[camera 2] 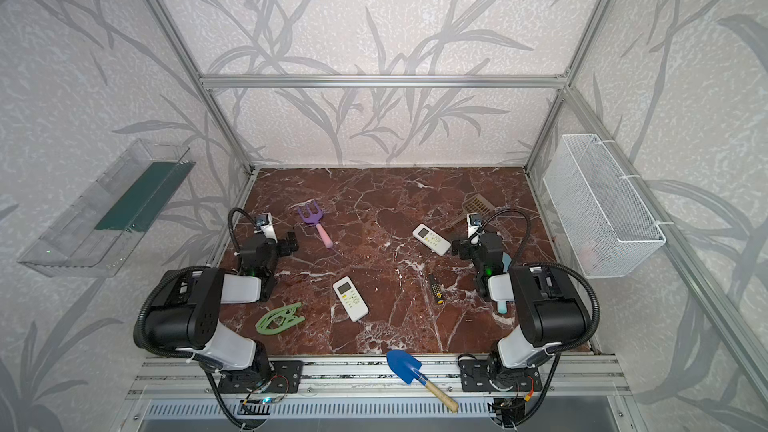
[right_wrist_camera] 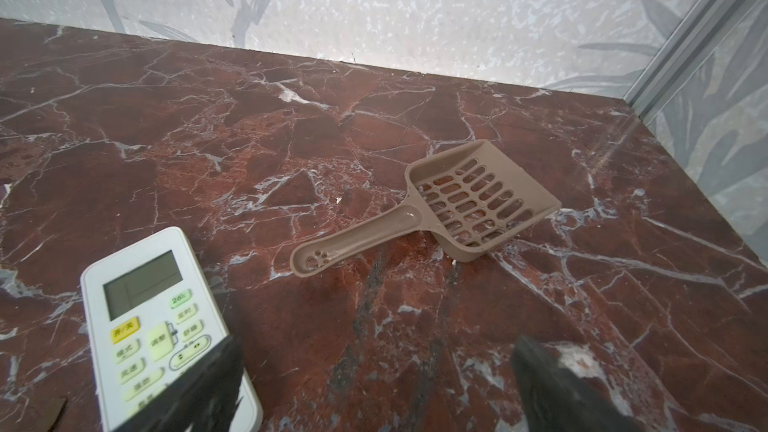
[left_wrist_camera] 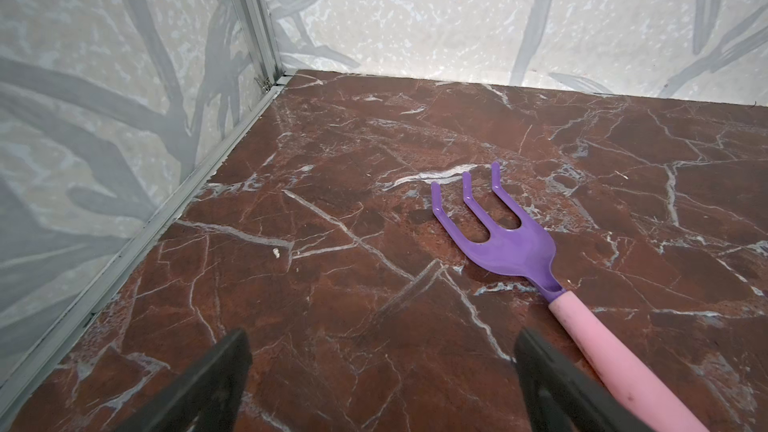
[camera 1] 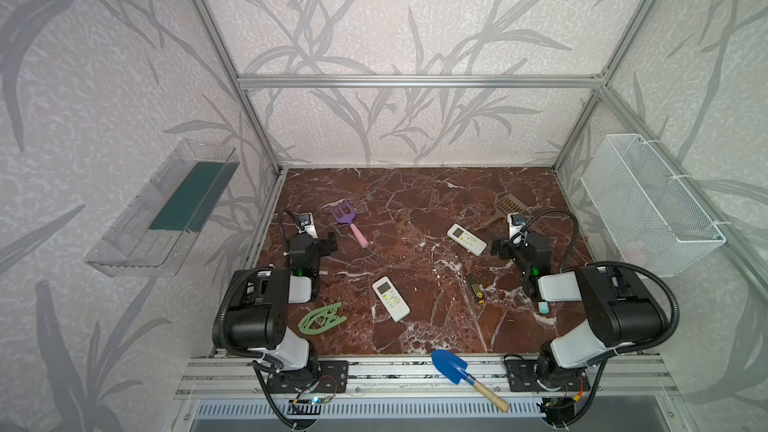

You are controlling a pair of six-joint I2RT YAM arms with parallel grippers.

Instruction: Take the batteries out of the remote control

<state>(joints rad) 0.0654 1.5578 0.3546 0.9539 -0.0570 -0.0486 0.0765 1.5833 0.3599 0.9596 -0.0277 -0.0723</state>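
My left fingers and my right fingers both stood wide apart and held nothing. No batteries showed anywhere. I judged them still shut inside the two white remotes: the lower remote lay at the lower centre of both top views, and the upper remote lay right of centre, just beside my right fingers. Both lay buttons up, so I reckoned their battery covers faced the bench, and that was the main danger. To turn one over I would have to pinch a flat, slick case off a polished slab, where it could skate away or twist out of my hold. Any loose battery, being round, might roll toward the front rail or under an arm. The screwdriver lay between the remotes and could be knocked. The brown scoop sat close behind the upper remote, crowding that approach. The bench was glossy red-brown marble with white veins. A purple rake lay at the left, a green hanger at the lower left, and a blue shovel on the front rail. Pale leaf-patterned walls in a metal frame closed the bench in, with a clear tray on the left wall and a wire basket on the right.
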